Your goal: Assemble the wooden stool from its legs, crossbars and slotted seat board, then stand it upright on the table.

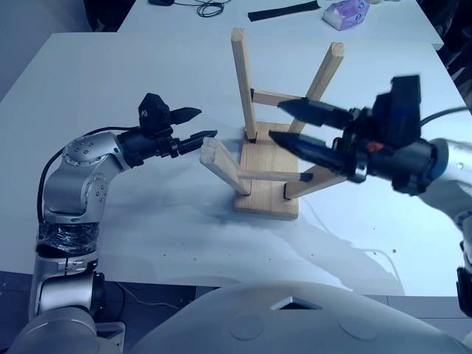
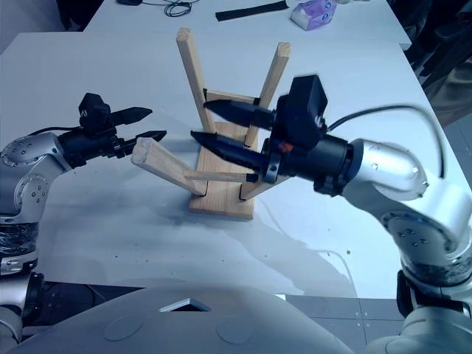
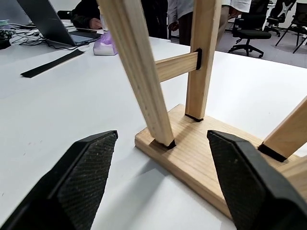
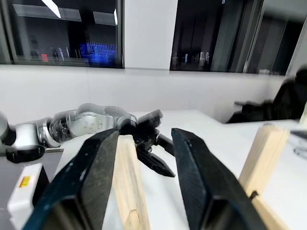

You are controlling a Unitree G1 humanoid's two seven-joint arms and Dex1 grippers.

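Wood like this is stiff and, by my judgement, light. The legs only sit in slots, though, so a pull on one leg could loosen a joint.

On your left, the left tool (image 1: 206, 124) hangs with its fingers apart, holding nothing, just beside the tip of the near left leg (image 1: 221, 166).

In the middle of the table (image 1: 110, 74) the stool (image 1: 247, 103) rests upside down. Its seat board (image 1: 267, 203) lies flat on the table with its long axis running away from the robot. The four legs point up and splay outward, and the near left leg leans lowest, toward the left tool. Crossbars (image 1: 269, 175) tie the legs in pairs.

On your right, the right tool (image 1: 276, 120) hovers among the legs, fingers apart and clamped on nothing.

To turn the stool upright, I would have you grip low, with one tool on each side. Take the seat board's edges, or a leg close to its slot.
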